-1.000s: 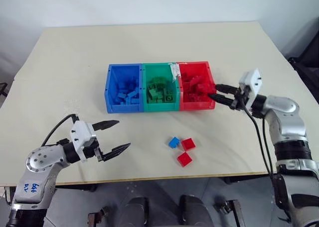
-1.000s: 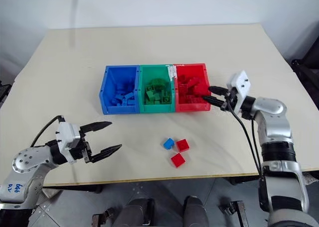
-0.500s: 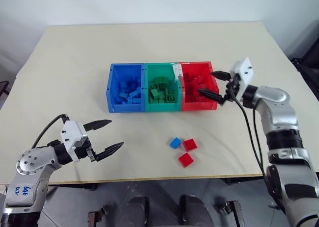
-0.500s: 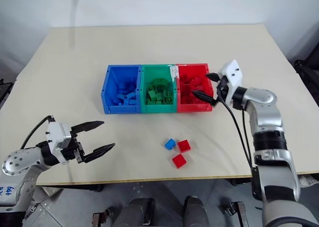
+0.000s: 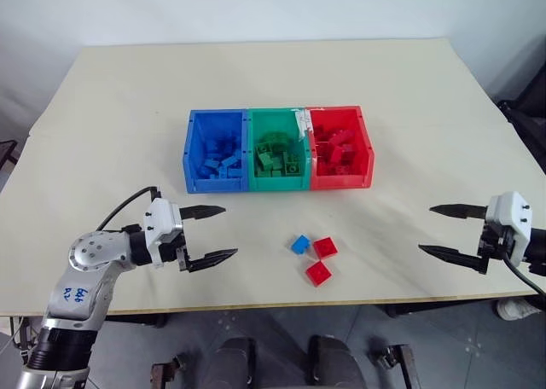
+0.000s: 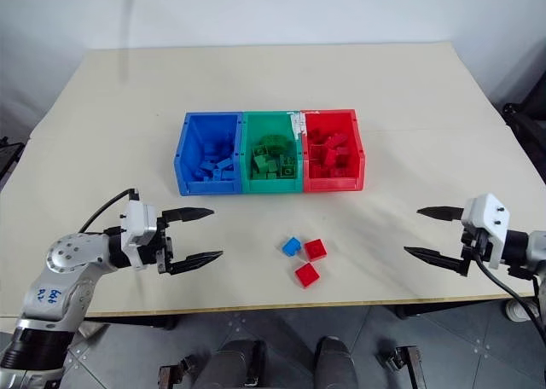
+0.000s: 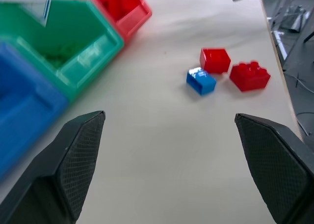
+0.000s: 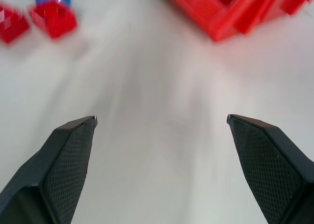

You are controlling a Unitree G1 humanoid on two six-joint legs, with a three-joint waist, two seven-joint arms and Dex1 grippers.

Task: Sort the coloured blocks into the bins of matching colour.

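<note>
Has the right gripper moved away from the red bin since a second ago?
Yes. The right gripper has pulled back from the red bin's right wall toward the table's near right edge and now hangs open and empty.

A robotics lab: a plain beige rectangular worktop [image 5: 256, 73] against a bare white wall [image 5: 256, 5], loose cables [image 7: 294, 22] on the floor beyond the left claw [image 5: 207, 234].

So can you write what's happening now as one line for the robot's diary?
left gripper: open, empty | right gripper: open, empty | blue block, two red blocks: loose on table
</note>
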